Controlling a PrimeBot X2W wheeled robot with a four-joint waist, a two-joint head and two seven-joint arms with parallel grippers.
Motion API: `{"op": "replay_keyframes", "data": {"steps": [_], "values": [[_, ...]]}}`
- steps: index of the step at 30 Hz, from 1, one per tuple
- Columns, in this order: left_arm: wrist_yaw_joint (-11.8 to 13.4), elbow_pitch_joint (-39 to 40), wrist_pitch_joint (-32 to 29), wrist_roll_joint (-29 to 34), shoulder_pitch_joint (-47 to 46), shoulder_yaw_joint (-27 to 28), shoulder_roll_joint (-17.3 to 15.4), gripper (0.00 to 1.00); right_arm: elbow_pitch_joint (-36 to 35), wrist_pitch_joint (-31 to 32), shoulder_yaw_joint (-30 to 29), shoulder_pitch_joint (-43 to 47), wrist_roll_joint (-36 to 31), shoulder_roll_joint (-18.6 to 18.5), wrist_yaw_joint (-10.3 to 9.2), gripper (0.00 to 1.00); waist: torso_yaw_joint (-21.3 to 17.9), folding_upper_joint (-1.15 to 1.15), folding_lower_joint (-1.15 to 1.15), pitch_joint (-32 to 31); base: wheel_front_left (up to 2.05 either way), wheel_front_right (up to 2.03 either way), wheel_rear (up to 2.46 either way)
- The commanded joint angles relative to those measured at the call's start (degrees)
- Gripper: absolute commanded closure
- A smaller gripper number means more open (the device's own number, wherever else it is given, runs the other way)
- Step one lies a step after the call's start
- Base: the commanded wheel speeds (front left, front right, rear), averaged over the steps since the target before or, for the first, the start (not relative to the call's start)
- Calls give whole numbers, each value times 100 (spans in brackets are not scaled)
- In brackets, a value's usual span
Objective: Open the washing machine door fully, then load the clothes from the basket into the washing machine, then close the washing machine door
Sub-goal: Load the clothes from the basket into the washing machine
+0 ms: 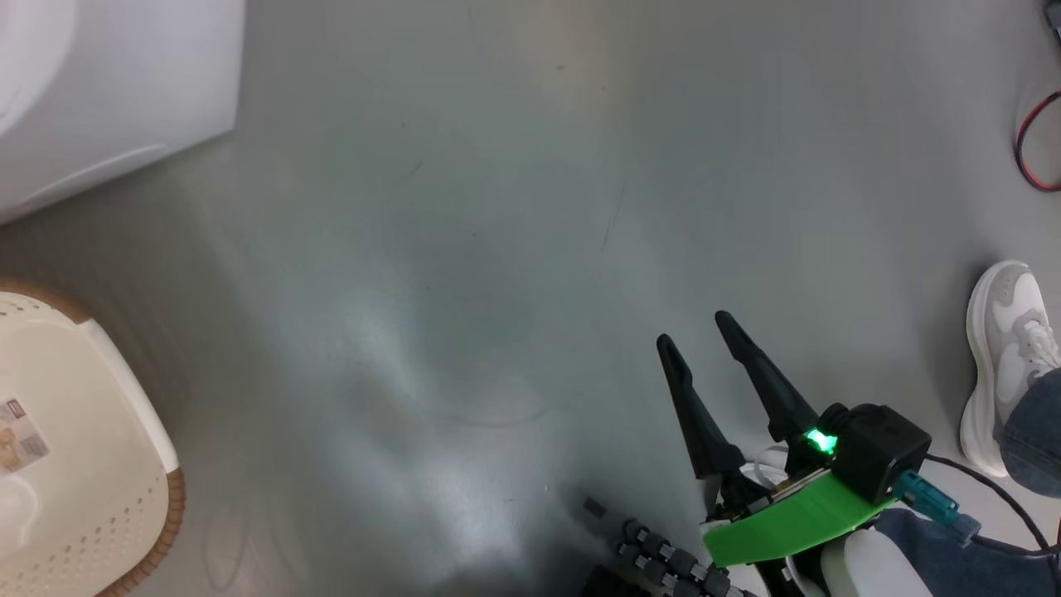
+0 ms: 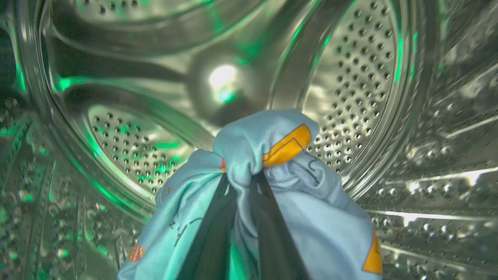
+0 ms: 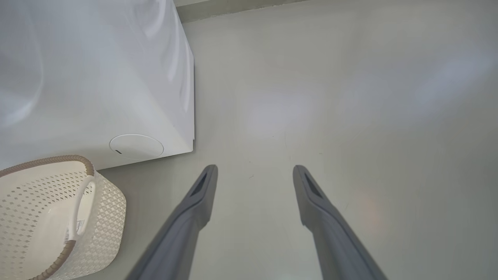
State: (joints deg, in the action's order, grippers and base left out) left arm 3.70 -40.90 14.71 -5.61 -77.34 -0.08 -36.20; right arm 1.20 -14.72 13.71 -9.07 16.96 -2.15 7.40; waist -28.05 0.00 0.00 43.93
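Left wrist view: your left gripper (image 2: 243, 179) is well inside the steel drum of the washing machine (image 2: 350, 77); its fingers (image 2: 212, 237) are pinched almost shut on the clothes (image 2: 256, 136); the blue bear-print fabric is bunched over both tips and hangs down either side of them; as far as I can tell it's carried by the pinch alone, can't confirm whether the low folds touch the drum wall

Why the tight hold, my read: soft cloth slips, and a drop short of the opening puts it on the floor (image 1: 497, 249); this deep in, a release should land it in the drum

Head view: your right gripper (image 1: 693, 328) sits low right, fingers spread wide with nothing between them, pointing out over bare floor; I'd judge it's parked there so the left arm has the opening to itself

The basket (image 1: 124, 398) stands on the floor just beside the machine's front, near the round cap (image 3: 136, 146); the label (image 1: 21, 435) on its bottom is uncovered and no fabric shows in the part you can see, so this is probably the last load

Next calls for: let go, back the left arm out without snagging cloth, then shut the door; watch the person's shoe (image 1: 1007, 348) close to the right arm
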Motion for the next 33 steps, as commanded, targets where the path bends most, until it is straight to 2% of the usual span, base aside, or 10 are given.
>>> {"op": "replay_keyframes", "data": {"steps": [1,2,5,6,7,8,9,20,28,33], "values": [[-38,-26,29,98,-110,-16,-298,100,-126,-28,28,61,56,-73,9,0,7,0,0,123,0,0,0],[-76,-203,29,142,-141,-90,-290,84,-111,-28,24,65,51,-73,9,0,22,0,0,123,0,0,0],[-227,-791,-31,284,-323,-344,-256,70,-88,-28,18,78,31,-73,9,0,57,0,0,111,0,0,0],[-235,-965,-70,307,-409,-391,-234,62,-82,-28,11,78,30,-73,9,0,68,0,0,104,0,0,0],[-239,-1166,-176,298,-497,-412,-193,45,-75,-28,-3,80,31,-73,9,0,82,0,0,91,0,0,0],[-272,-1320,-228,305,-577,-456,-151,10,-70,-28,-21,84,33,-73,9,0,101,0,0,78,0,0,0],[-276,-1474,-285,314,-647,-493,-108,0,-68,-28,-43,87,38,-73,9,0,124,0,0,68,0,0,0],[8,-2447,-40,92,-819,-514,534,0,2,-28,-260,-2,55,-73,9,0,544,0,0,-260,0,0,0],[115,-2460,25,-155,-426,-380,877,0,113,-28,-330,-50,-115,-73,9,0,818,0,0,-579,0,0,0],[221,-2128,27,-288,-17,-267,1067,0,123,-28,-364,-92,-248,-73,9,0,973,0,0,-836,0,0,0]]}}
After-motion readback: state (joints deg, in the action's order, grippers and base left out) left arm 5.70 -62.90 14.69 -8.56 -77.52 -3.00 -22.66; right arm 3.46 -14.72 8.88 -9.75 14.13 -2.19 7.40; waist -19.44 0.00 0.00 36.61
